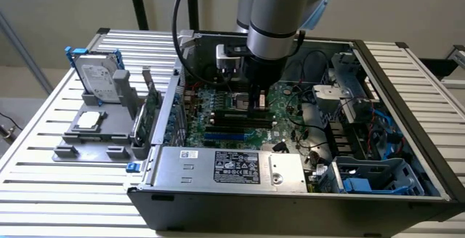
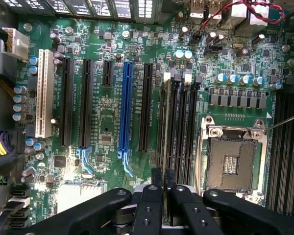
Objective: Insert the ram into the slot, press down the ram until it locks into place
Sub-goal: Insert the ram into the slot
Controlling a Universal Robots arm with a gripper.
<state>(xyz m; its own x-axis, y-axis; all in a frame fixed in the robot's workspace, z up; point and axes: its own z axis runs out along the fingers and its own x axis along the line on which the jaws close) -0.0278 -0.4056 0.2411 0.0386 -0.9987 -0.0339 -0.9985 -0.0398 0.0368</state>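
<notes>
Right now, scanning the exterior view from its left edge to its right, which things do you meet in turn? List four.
hard drive → upright green board → pincer → grey drive cage

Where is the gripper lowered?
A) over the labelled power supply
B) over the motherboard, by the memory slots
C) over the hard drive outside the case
B: the gripper hangs over the motherboard, at the black memory slots beside the processor socket.
</notes>
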